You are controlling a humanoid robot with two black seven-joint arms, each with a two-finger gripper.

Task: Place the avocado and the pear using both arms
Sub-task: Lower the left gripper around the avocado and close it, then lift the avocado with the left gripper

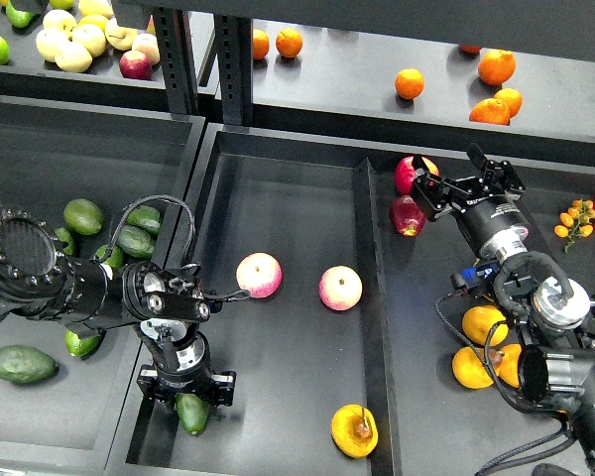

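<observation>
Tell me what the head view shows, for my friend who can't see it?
The left gripper holds a dark green avocado low over a black tray. A yellow pear lies nearby, while the right gripper reaches toward a red apple.

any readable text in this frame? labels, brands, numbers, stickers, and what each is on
None can be read.
right gripper: a small pale mark on the black body behind it, too blurred to read.
left gripper, shut on the avocado: no print shows.
Fruit, including the pear: no stickers visible.
Black trays: no labels or numbers visible.
</observation>
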